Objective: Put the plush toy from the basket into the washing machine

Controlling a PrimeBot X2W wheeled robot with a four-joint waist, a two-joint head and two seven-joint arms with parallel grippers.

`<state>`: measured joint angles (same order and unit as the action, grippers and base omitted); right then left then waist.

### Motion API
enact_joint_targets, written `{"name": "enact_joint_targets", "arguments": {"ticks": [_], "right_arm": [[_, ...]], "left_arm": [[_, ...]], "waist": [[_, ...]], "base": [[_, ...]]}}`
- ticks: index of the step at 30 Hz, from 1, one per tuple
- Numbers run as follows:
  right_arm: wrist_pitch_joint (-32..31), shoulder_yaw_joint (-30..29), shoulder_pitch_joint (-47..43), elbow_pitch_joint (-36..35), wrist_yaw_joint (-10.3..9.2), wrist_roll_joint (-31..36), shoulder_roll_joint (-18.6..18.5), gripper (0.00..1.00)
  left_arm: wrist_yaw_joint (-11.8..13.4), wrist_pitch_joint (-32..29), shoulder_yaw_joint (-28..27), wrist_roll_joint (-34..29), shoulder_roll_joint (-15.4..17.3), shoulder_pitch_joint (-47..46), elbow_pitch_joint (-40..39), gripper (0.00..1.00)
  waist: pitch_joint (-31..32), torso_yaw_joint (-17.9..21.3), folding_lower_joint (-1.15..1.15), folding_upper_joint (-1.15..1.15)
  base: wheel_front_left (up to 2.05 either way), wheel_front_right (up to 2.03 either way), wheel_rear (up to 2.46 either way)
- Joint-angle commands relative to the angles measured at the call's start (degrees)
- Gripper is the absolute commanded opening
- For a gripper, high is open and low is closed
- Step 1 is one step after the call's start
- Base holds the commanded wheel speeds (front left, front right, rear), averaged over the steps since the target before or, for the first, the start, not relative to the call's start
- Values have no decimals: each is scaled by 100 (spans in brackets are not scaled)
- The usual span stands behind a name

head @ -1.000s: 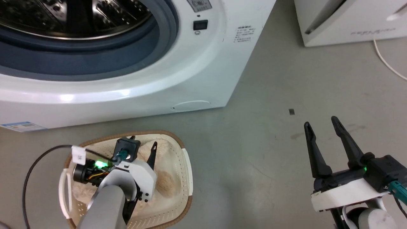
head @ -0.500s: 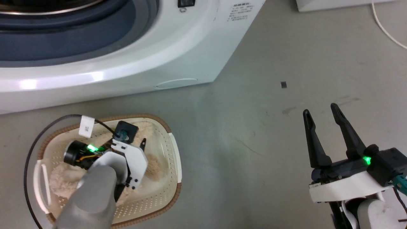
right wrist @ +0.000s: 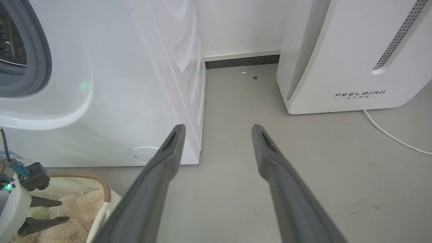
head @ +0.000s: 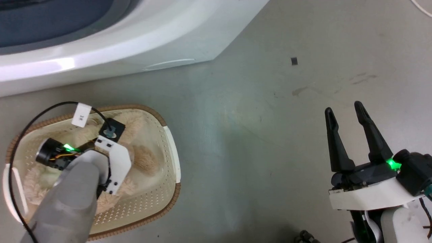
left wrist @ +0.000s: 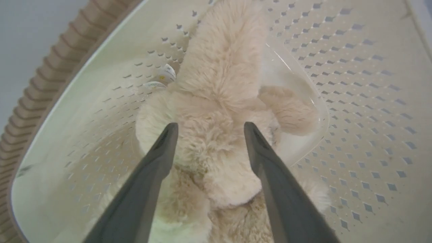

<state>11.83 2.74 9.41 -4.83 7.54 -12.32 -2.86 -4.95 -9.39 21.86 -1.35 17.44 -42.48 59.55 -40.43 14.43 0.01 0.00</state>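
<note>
The fluffy cream plush toy (left wrist: 219,67) lies along the floor of the oval perforated basket (left wrist: 354,84). My left gripper (left wrist: 209,130) is open, still coming down, both fingers above the toy's body and not yet touching its fur. In the head view the basket (head: 170,135) stands on the floor at the lower left, and my left wrist covers much of the plush toy (head: 145,158). The washing machine (head: 135,33) rises just behind it. My right gripper (head: 343,108) hovers open over bare floor at the right, holding nothing.
A white appliance marked FEELBIRD (right wrist: 337,50) stands right of the washing machine (right wrist: 118,84), with a white cable (right wrist: 388,135) on the floor beside it. A black cable (head: 44,109) loops over the basket's rim. Grey floor lies open between basket and right gripper.
The head camera has tilted down, so the whole picture slid up. My left gripper has sunk deeper into the basket towards the toy, its fingertip now hidden under the wrist. The right gripper stays open.
</note>
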Motion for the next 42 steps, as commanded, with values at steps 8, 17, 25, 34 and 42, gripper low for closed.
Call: {"name": "enact_joint_targets", "arguments": {"ticks": [8, 17, 25, 34, 42], "right_arm": [[158, 56, 250, -103, -5, -174, -1, 100], [266, 74, 346, -145, -5, -292, -1, 100], [317, 79, 363, -121, -5, -331, -1, 100], [317, 56, 306, 28, -5, -303, -1, 100], [317, 25, 140, 205, -5, -190, -1, 100]], "left_arm": [[63, -72, 320, -46, 294, -502, 593, 100], [-24, -322, 673, -51, 417, -886, 1146, 100], [-138, -511, 755, 165, 395, -935, 1415, 0], [-101, -172, 729, 371, 250, -635, 1421, 0], [-55, 500, 691, 578, 40, -214, 1418, 0]], "waist": [[-516, 169, -1, 0], [-966, 294, -1, 0], [-1046, 317, -1, 0], [-497, 257, -1, 0], [322, 175, -1, 0]], "base": [[0, 0, 0], [0, 0, 0], [0, 0, 0], [0, 0, 0], [0, 0, 0]]}}
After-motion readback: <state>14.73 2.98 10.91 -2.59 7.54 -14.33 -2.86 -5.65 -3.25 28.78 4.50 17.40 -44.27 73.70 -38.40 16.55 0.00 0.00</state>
